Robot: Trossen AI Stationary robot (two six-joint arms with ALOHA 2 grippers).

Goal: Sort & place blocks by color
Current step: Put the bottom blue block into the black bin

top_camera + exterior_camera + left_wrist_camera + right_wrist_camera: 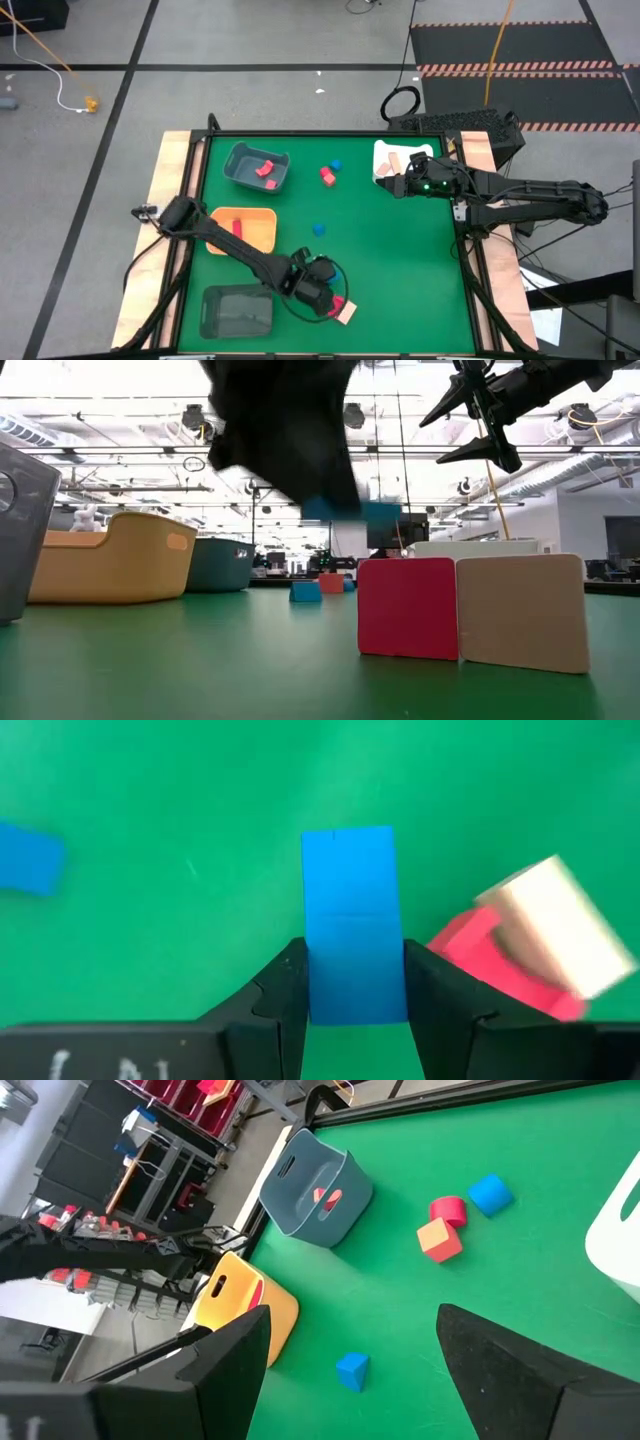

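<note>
My left gripper (pixel 322 284) hovers near the table's near edge, shut on a blue block (pixel 350 890) that shows under it in the low view (pixel 352 510). Just beside it a red block (pixel 408 607) and a tan block (pixel 520 610) stand touching on the table. Another blue block (pixel 319 228) lies mid-table. A red and a blue block (pixel 328 172) lie toward the far edge. My right gripper (pixel 392 185) is open, raised beside the white tray (pixel 385 150), which holds a tan block (pixel 396 158). My left gripper pinches the blue block between its two fingers (pixel 290 982), on the two long side faces at one end (pixel 355 992). The fingers come from above, pointing down. The block is lifted clear of the table, its free end pointing sideways.
A grey tray (pixel 240 160) with red blocks stands at the far left, an orange tray (pixel 262 238) with a red block at mid-left, and a dark grey bin (pixel 237 310) at the near left. Open green table lies between the arms.
</note>
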